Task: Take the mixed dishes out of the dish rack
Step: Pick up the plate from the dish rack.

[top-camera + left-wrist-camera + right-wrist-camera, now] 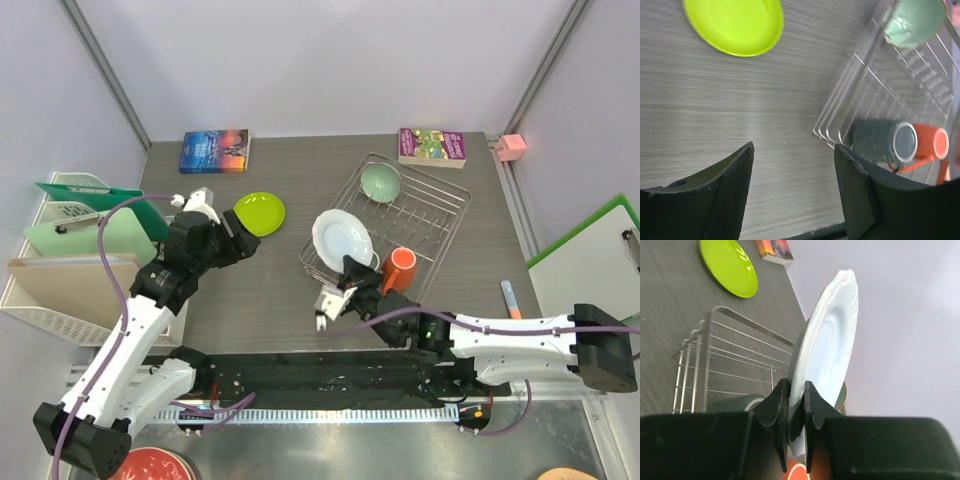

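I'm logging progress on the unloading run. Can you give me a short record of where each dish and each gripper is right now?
Out of rack: small lime-green plate, flat on the table
Right gripper: shut on the rim of the light grey plate, held on edge at the dish rack left side
In rack: pale mint-green bowl at the far corner; orange mug and grey mug next to each other at the near end
Left gripper: open, empty, over bare table beside the rack
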Robot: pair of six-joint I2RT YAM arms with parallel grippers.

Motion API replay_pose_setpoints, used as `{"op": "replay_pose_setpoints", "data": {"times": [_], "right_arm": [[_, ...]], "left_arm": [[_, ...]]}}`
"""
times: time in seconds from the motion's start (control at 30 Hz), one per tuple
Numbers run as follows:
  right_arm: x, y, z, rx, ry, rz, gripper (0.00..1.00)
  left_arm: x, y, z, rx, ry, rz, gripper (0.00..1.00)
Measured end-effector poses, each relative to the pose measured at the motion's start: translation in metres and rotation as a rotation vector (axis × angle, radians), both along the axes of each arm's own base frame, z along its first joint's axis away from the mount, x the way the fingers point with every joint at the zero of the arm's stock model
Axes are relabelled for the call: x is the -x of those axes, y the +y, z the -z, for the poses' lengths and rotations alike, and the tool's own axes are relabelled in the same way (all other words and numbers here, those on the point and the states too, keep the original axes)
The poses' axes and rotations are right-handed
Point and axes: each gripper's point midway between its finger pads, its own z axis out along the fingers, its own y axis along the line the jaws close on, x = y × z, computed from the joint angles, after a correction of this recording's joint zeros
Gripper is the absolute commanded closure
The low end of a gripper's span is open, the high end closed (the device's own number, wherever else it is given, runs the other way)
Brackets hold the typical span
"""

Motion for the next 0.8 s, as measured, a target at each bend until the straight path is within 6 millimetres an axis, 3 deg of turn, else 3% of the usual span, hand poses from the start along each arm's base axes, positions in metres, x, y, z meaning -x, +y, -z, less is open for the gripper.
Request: {"op": "replay_pose_setpoints", "data": {"times": [0.13, 0.3, 0.47, 0.67, 0.8], "right_arm": [[0.021, 0.018, 0.009, 0.117, -0.060, -0.103, 0.99], [0.039, 0.035, 0.037, 0.242, -0.081, -0.188, 0.99], [0.048, 0.046, 0.065, 0.330, -0.074, -0.244, 0.99], [0.053, 0.056, 0.073, 0.347, -0.078, -0.278, 0.99], [0.056, 0.060, 0.074, 0.353, -0.093, -0.298, 0.99]], "left_arm": [[0.007, -0.018, -0.005, 0.005, -0.008, 0.147, 0.36], [0.018, -0.049, -0.016, 0.070, 0.002, 0.346, 0.25], [0.031, -0.060, -0.024, 0.112, -0.009, 0.434, 0.19], [0.038, -0.073, -0.030, 0.168, -0.008, 0.506, 0.18], [0.039, -0.078, -0.016, 0.182, 0.042, 0.524, 0.18]]}}
